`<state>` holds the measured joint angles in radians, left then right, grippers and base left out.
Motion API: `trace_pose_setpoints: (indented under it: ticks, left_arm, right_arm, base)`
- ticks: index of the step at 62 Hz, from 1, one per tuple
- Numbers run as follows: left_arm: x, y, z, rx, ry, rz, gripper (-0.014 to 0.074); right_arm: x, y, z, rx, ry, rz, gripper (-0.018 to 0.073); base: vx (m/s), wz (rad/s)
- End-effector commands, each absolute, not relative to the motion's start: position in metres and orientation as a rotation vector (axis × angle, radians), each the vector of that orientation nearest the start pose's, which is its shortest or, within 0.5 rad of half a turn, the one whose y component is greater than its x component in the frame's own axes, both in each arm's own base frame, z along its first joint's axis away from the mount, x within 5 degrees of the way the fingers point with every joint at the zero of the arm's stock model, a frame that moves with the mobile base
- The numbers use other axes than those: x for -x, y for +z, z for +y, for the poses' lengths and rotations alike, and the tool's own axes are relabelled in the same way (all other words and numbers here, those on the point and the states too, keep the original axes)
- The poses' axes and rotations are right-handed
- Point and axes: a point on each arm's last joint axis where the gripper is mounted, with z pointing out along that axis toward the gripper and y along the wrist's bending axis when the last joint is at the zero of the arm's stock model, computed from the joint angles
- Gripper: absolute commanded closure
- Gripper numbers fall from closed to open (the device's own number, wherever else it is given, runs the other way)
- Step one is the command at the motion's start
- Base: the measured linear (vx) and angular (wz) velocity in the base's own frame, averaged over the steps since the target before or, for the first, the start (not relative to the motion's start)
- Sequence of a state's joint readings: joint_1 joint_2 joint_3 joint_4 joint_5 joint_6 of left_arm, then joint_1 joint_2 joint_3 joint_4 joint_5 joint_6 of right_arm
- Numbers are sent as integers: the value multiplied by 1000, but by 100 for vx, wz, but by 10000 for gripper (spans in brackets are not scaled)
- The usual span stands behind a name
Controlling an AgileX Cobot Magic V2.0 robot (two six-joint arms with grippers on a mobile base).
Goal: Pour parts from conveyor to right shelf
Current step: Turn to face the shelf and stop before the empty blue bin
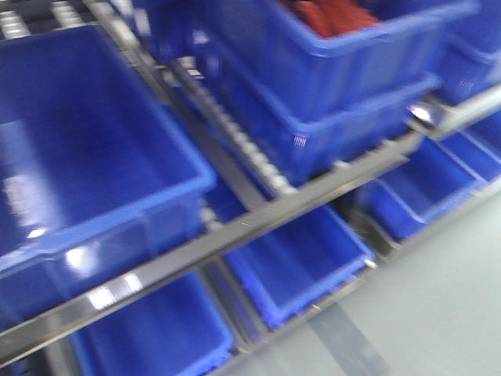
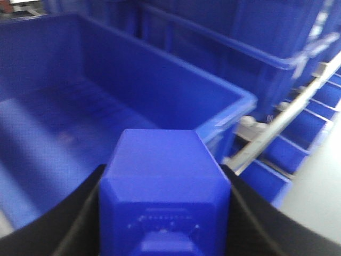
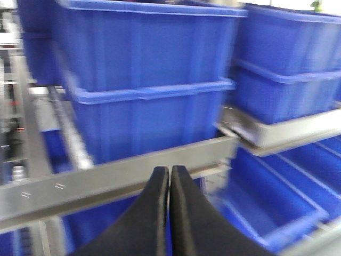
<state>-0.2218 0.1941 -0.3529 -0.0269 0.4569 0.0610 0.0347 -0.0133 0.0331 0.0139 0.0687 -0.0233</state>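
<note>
Left gripper (image 2: 165, 234) clamps a blue part (image 2: 165, 170) between its black fingers, angled into an open blue bin (image 2: 176, 90) by the right shelf (image 2: 282, 116) edge, while the right gripper (image 3: 169, 213), pressed closed and empty, points toward the shelf's steel front rail (image 3: 106, 184).

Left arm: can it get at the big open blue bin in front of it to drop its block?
Probably yes. The left end effector, shut on the small royal-blue plastic block, sits right at the large open blue plastic bin, with nothing visible between them.
</note>
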Motion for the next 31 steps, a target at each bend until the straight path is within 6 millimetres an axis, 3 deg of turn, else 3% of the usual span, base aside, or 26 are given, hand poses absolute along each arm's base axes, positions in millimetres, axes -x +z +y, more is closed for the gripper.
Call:
trace_pose_setpoints:
  ticks: [1, 31]
  left_arm:
    - [-56, 294, -14, -224, -156, 1672, 603]
    - [-56, 294, -14, -224, -156, 1672, 603]
  right_arm:
    - [-56, 199, 2, 34, 10, 1497, 568]
    - [-56, 199, 2, 34, 10, 1497, 568]
  base:
    - [19, 75]
    - [17, 71]
